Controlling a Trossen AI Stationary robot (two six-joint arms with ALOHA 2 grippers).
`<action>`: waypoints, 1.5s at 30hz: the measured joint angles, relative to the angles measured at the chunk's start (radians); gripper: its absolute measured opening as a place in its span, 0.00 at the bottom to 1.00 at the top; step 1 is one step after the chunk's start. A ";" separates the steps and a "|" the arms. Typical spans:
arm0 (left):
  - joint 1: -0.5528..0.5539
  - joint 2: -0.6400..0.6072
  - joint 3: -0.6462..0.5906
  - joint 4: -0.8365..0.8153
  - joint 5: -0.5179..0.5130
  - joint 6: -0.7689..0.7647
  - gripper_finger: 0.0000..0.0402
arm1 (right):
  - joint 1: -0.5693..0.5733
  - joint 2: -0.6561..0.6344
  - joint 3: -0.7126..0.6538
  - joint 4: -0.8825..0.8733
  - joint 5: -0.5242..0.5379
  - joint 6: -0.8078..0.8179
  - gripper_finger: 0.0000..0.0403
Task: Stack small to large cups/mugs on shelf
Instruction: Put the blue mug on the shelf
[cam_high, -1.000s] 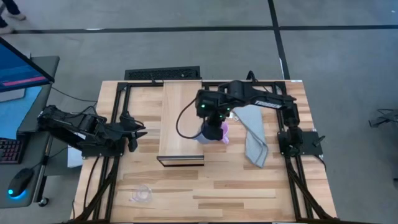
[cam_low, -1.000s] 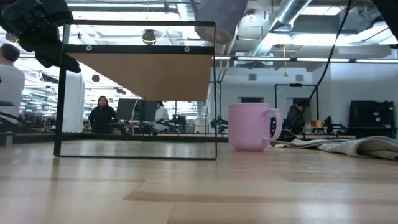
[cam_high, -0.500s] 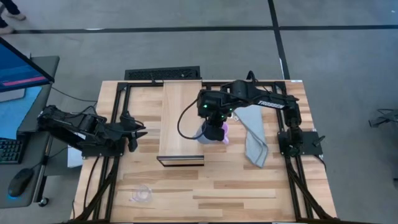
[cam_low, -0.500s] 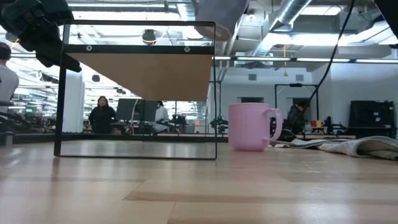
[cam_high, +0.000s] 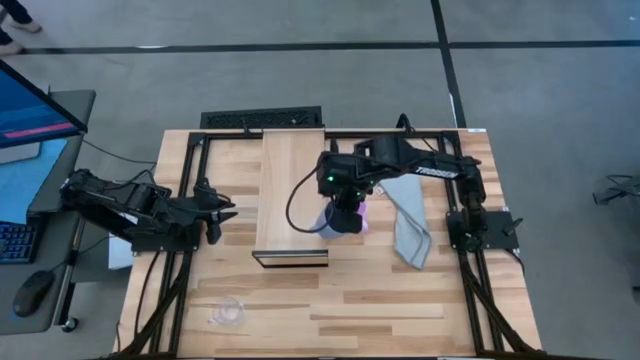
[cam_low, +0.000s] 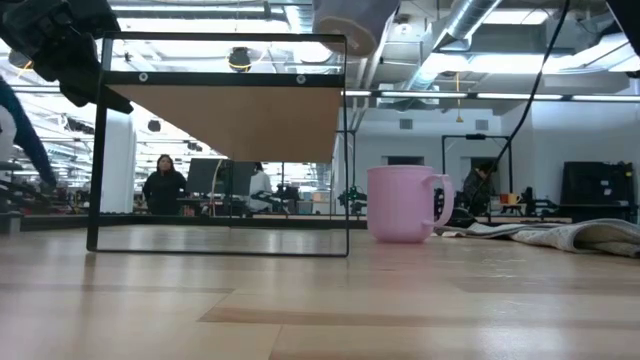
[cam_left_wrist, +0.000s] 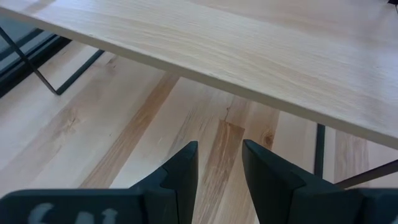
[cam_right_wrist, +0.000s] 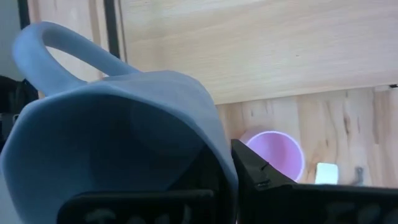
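The right gripper (cam_right_wrist: 227, 180) has the grey-blue mug (cam_right_wrist: 118, 130) in the air, jaws clenched on its rim, one finger inside the wall and one outside; that grip leaves the base free to be set down flat, and the handle sticks out away from the fingers; in the high view the mug hangs just off the long side of the shelf (cam_high: 290, 190), to the shelf side of the lilac mug (cam_low: 403, 203); the low view shows its pale bottom level with the shelf top, so it looks high enough to carry across onto the board; my read is that the largest goes up first as the base of the stack.

The lilac mug stands upright on the table (cam_low: 320, 310) beside the shelf, handle pointing away from it; the right wrist view looks straight into it and it seems empty; the grey-blue mug's hollow looks bare too.

The small clear cup (cam_high: 229, 312) sits well apart from the shelf, out past its dark end near the table's edge; I cannot tell if anything is in it.

A grey cloth (cam_high: 408, 225) lies beyond the mugs from the shelf.

The left gripper (cam_left_wrist: 219, 167) waits on the shelf's other side, jaws released, nothing between them.
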 joint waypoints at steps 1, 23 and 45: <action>0.000 0.000 0.000 0.000 0.000 0.000 0.29 | 0.006 0.000 0.000 0.000 -0.002 0.006 0.07; 0.000 0.000 0.000 0.293 0.079 0.124 0.29 | 0.190 -0.031 0.000 0.001 -0.017 0.124 0.07; 0.000 0.001 0.000 0.334 0.055 0.228 0.29 | 0.328 0.206 -0.007 0.209 -0.129 0.191 0.07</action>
